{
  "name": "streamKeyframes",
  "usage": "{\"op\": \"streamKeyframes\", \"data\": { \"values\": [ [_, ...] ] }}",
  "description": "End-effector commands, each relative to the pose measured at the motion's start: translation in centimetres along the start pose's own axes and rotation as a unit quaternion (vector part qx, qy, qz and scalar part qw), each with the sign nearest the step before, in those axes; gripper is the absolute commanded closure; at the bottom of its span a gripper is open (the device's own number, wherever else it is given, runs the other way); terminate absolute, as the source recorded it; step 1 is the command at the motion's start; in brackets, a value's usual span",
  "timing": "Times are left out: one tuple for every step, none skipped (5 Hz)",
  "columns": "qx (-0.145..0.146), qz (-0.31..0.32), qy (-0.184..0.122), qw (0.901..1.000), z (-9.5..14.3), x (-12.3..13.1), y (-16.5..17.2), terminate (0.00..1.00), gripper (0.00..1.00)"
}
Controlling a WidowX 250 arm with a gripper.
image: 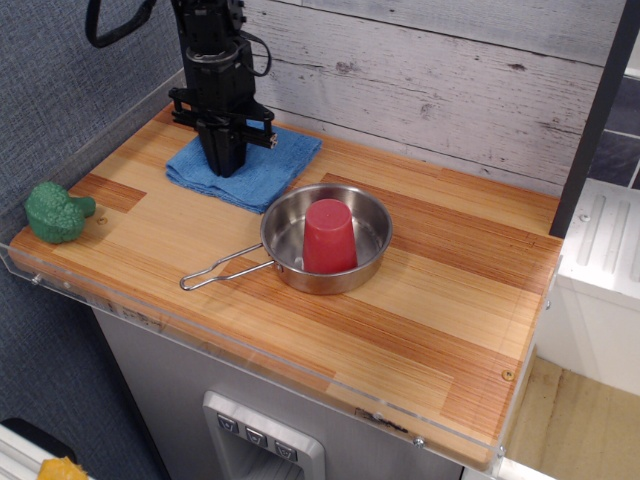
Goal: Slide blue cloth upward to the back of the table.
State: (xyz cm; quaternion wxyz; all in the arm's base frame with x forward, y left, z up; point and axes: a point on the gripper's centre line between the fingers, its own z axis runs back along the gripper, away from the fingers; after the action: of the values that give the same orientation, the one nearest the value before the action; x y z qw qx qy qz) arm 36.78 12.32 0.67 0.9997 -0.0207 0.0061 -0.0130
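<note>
The black gripper (226, 165) points straight down, its tip pressed onto the blue cloth (250, 168); whether its fingers are apart or together cannot be told. The cloth lies at the far left of the counter (420, 330), close to the plank wall (420, 80). Just near-right of it sits a steel pan (372, 262) holding a red cup (329, 236). A green broccoli toy (58, 211) rests at the left edge.

**One high view from the front right corner**

A single camera looks down and leftward across the whole striped wood-plank table (450, 330) toward the whitewashed plank wall (430, 70) behind, at middling distance. No second view overlaps it.
</note>
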Motion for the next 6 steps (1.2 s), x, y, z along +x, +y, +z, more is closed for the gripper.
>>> {"op": "streamKeyframes", "data": {
  "values": [
    [0.002,-0.012,-0.001,0.9999,-0.1,0.2,-2.1,0.00,1.00],
    [0.011,0.001,-0.021,0.9997,0.6,0.4,-1.9,0.00,1.00],
    [0.027,0.003,-0.026,0.9993,1.7,0.3,-1.8,0.00,0.00],
    [0.041,0.013,-0.069,0.9967,2.7,0.4,-2.1,0.00,0.00],
    [0.053,0.010,-0.087,0.9948,3.9,0.4,-2.3,0.00,0.00],
    [0.062,0.012,-0.108,0.9921,5.3,0.3,-2.2,0.00,0.00]
  ]
}}
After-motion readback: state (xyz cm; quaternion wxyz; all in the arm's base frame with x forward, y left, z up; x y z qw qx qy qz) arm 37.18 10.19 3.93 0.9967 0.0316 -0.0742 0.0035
